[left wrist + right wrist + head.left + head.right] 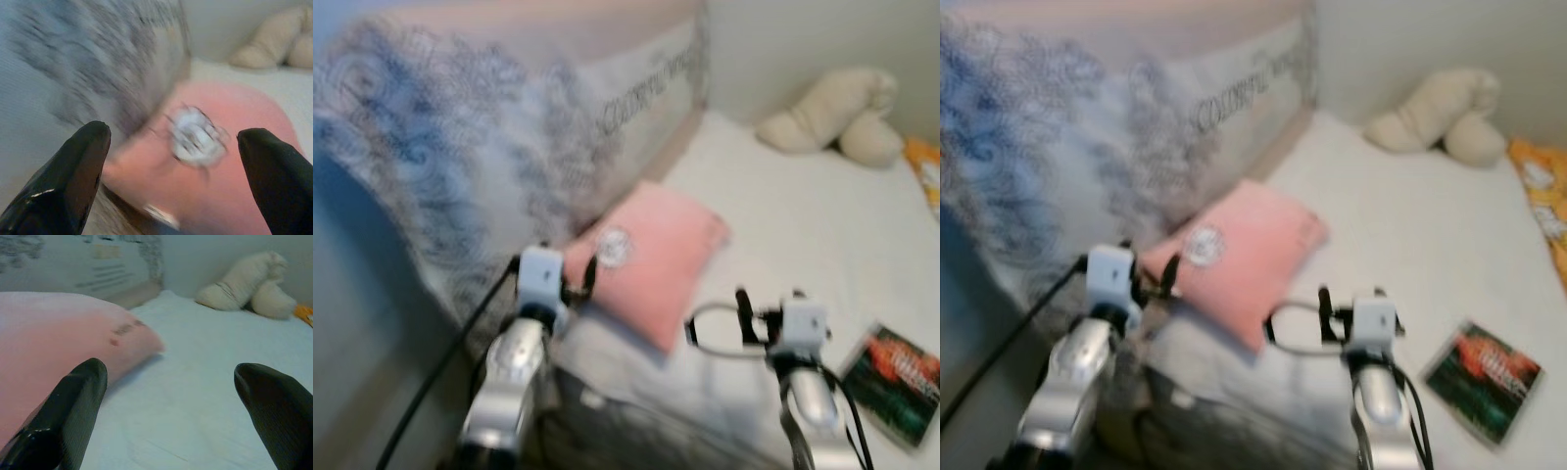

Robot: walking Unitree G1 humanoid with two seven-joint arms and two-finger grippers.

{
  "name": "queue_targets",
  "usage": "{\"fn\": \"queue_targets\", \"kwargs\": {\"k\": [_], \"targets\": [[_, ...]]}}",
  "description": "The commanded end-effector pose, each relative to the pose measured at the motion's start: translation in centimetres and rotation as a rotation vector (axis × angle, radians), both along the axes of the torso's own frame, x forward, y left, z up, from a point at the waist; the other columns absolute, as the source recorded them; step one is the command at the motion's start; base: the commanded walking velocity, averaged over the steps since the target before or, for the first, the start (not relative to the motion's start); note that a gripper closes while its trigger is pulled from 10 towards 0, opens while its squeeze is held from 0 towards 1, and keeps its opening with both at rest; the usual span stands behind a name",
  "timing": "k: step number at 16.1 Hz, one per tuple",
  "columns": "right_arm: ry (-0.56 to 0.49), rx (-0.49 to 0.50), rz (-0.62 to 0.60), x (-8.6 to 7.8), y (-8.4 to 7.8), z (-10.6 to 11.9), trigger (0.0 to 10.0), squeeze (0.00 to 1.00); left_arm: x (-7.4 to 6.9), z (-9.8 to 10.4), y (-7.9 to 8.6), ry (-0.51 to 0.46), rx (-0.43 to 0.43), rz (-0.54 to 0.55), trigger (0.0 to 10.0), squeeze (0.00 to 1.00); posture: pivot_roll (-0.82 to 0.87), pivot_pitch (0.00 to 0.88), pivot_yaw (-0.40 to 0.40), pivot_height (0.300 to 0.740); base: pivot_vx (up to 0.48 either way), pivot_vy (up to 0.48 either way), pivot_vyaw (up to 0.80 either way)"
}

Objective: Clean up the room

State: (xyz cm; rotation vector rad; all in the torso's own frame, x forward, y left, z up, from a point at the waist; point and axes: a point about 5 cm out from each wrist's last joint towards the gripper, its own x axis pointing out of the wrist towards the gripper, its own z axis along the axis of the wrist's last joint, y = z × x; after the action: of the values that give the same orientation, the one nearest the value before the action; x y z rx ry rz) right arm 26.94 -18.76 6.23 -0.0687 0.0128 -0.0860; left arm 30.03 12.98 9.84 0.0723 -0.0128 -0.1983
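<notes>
1. Clearly, both arms are raised over the near edge of the white-sheeted bed (803, 225). The left gripper (173, 161) has its two black fingers spread wide, empty, aimed at the soft pink fabric cushion with a round white badge (651, 257). The right gripper (168, 406) is likewise spread and empty, above bare sheet beside the cushion.
2. The cushion lies near the bed's left edge, leaning against a large grey-and-white patterned pillow (489, 147). A closing left gripper could pinch the patterned pillow along with the cushion, dragging both.
3. The cushion is soft and will likely sag; a shallow pinch on its edge could slip out, and it might drop off the bed's near edge.
4. A dark green and red book or packet (893, 382) lies near the bed's near right corner, just beside the right arm. A sideways swing could knock it to the floor.
5. The cream plush toy (837, 116) sits at the far edge, well apart, and looks safe.
6. Both head views are blurred, so aiming now risks misjudging the cushion's edge.
</notes>
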Motion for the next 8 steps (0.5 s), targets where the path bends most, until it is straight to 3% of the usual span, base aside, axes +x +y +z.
{"fn": "queue_targets", "kwargs": {"k": [1,4,8], "targets": [[0.032,0.01,-0.042,-0.3,-0.9,-0.5,10.0,0.0,0.2,0.5,-0.9,-0.019,-0.002,-0.025,10.0,0.0,0.18,0.0,-0.021,0.74,0.0,-0.48,0.0],[0.017,0.001,-0.016,0.2,0.1,-0.3,10.0,0.0,0.7,1.1,-1.5,-0.045,-0.011,-0.075,10.0,0.0,0.16,0.0,-0.005,0.74,0.0,-0.48,0.0],[0.033,-0.027,0.003,0.8,0.7,-0.2,10.0,0.0,1.1,0.9,-2.0,-0.049,-0.019,-0.061,10.0,0.0,0.15,0.0,-0.025,0.74,0.0,-0.48,0.0]]}}
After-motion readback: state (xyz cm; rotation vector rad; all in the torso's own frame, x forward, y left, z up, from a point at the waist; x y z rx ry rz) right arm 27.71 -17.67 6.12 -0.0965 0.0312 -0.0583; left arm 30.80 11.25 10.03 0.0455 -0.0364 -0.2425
